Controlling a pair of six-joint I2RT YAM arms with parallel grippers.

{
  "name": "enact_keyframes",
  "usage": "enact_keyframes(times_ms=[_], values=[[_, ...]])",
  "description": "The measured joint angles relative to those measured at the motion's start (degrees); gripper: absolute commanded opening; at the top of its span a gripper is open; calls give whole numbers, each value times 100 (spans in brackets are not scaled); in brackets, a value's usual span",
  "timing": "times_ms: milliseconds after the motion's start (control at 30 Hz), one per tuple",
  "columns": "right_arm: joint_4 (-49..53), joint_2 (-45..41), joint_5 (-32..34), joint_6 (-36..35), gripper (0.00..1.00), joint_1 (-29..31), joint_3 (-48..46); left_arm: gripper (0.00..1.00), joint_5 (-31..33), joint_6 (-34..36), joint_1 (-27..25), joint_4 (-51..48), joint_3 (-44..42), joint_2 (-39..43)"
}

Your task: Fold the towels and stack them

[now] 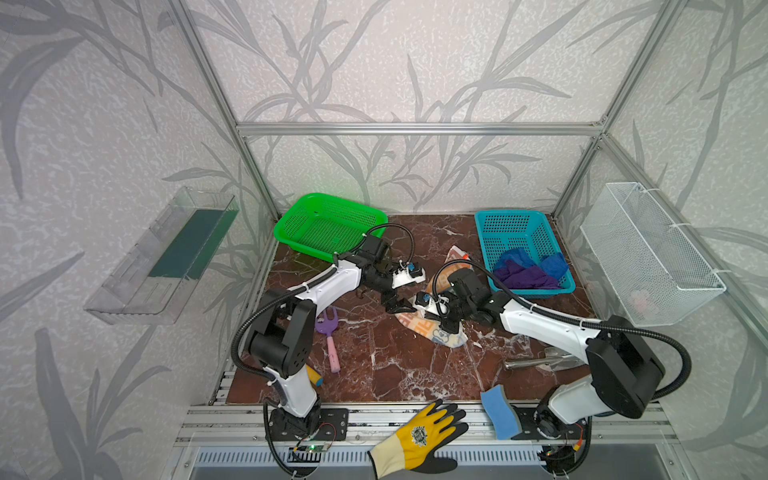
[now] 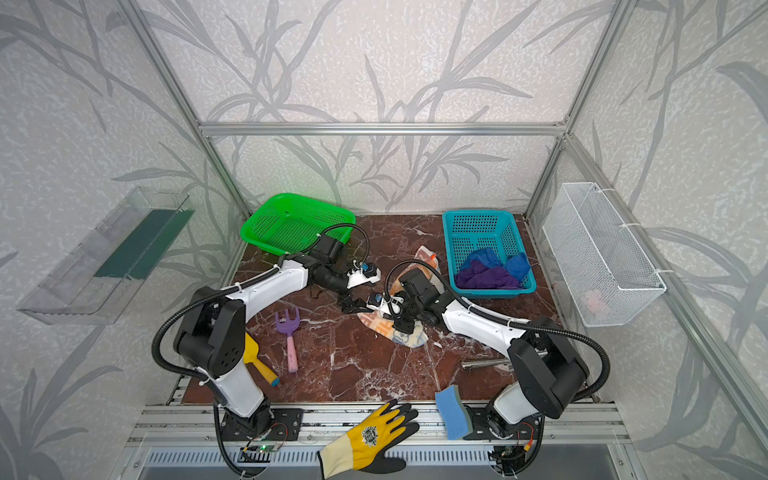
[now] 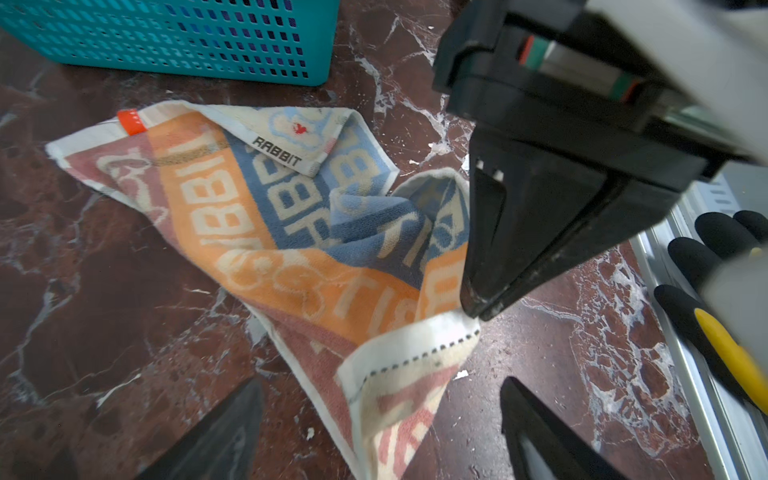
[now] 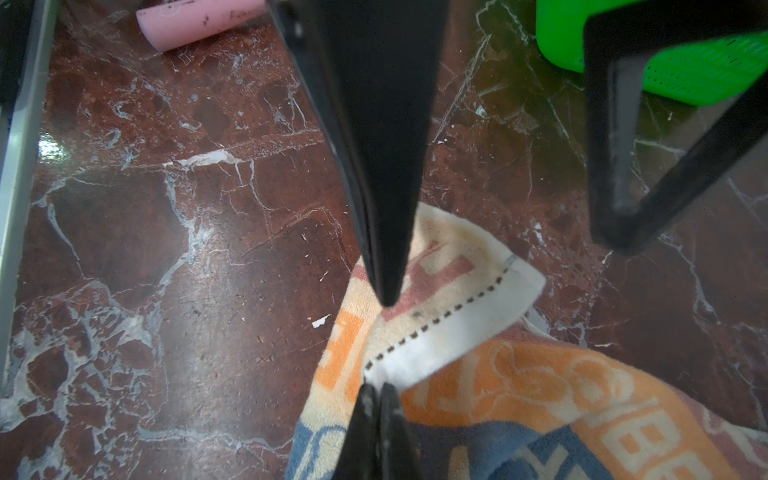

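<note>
Centrally, right tool, angled steeply down, pinches the cream towel hem; left tool, jaws wide, poised alongside.

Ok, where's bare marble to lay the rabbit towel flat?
Widest free patch: the front-centre tabletop, bordered by the purple rake, rabbit towel, metal tool and blue sponge. A narrower strip lies at the back between the green basket and teal basket. Crowded: mid-table, where the left end effector and right end effector meet at the towel.
</note>
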State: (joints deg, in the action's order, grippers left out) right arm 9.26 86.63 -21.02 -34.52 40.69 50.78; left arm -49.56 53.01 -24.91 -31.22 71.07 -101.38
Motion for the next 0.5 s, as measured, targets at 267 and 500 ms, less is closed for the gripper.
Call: enact_keyframes(times_ms=[267,500], values=[[2,0,61,-74,0,46,4,65,72,-2,-210,-229,361,-293],[0,-15,155,-111,0,48,2,61,269,13,-210,-378,378,-293]])
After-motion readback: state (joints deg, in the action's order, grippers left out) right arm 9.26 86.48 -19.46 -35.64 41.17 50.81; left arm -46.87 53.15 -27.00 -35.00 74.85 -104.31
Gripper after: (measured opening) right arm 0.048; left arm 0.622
